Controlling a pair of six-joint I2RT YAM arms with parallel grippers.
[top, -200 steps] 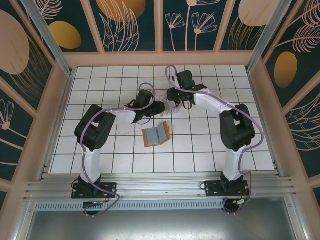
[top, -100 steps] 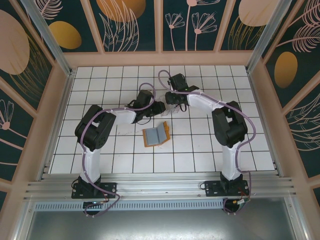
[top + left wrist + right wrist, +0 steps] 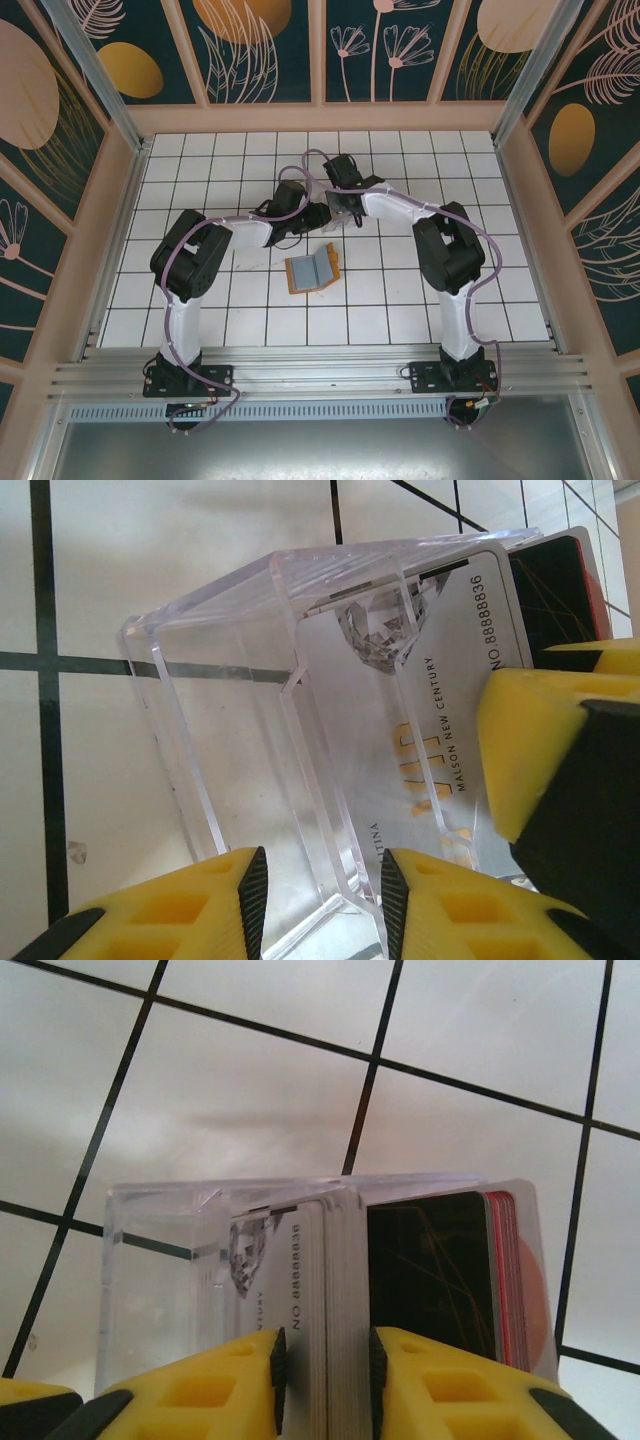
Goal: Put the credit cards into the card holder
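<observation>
On the worktop (image 3: 250, 1090), the left pincer (image 3: 320, 885) clamped the clear case (image 3: 230, 680) while the right pincer (image 3: 325, 1380) pinched the cards (image 3: 338, 1260) inside.

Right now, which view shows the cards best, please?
Right wrist: the whole stack of cards stands edge-on at its pincer. Left wrist shows mainly one silver card's face behind the clear case; the top view leaves them too small.
</observation>
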